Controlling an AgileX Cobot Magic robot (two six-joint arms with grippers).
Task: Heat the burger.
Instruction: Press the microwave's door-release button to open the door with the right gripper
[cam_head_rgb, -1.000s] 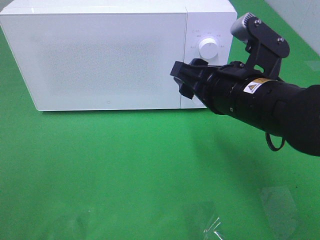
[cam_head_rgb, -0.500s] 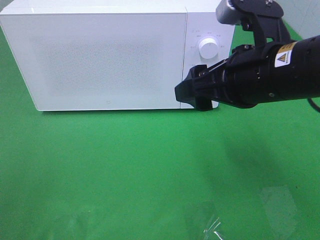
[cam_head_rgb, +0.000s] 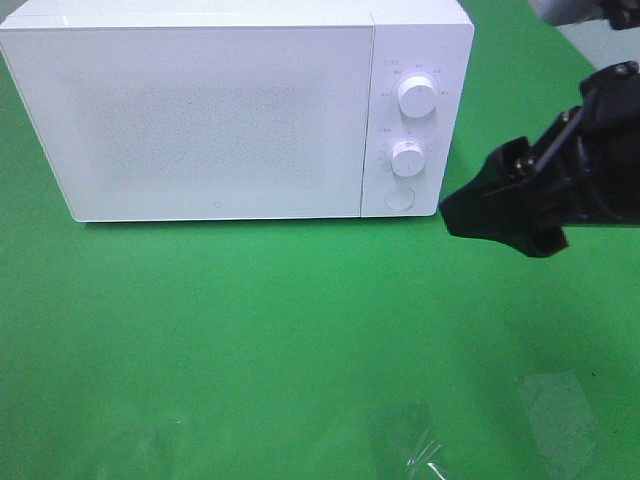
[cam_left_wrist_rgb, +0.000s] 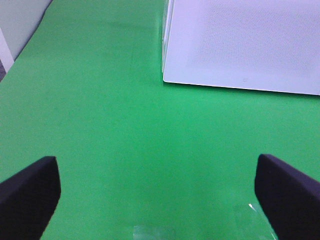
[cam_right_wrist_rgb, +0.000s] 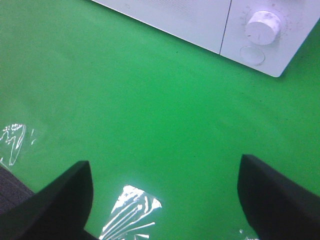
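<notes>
The burger is out of view in every frame. A white microwave (cam_head_rgb: 215, 110) stands at the back of the green table with its door closed; its two knobs (cam_head_rgb: 417, 97) and round button (cam_head_rgb: 398, 199) show on its right panel. My right gripper (cam_head_rgb: 478, 215) hovers just right of the microwave's lower right corner, open and empty. In the right wrist view its fingers (cam_right_wrist_rgb: 55, 205) stand wide apart over bare green cloth, with the lower knob (cam_right_wrist_rgb: 262, 27) ahead. My left gripper (cam_left_wrist_rgb: 159, 195) is open and empty, facing the microwave's left front corner (cam_left_wrist_rgb: 165, 77).
Shiny clear patches lie on the green cloth near the front edge (cam_head_rgb: 415, 445) and at the front right (cam_head_rgb: 560, 400). A pale wall (cam_head_rgb: 600, 40) rises at the back right. The left arm does not show in the exterior view.
My right arm has drawn back to the right, away from the microwave's control panel. The lower knob and button, covered before, now show. The door stays closed.
</notes>
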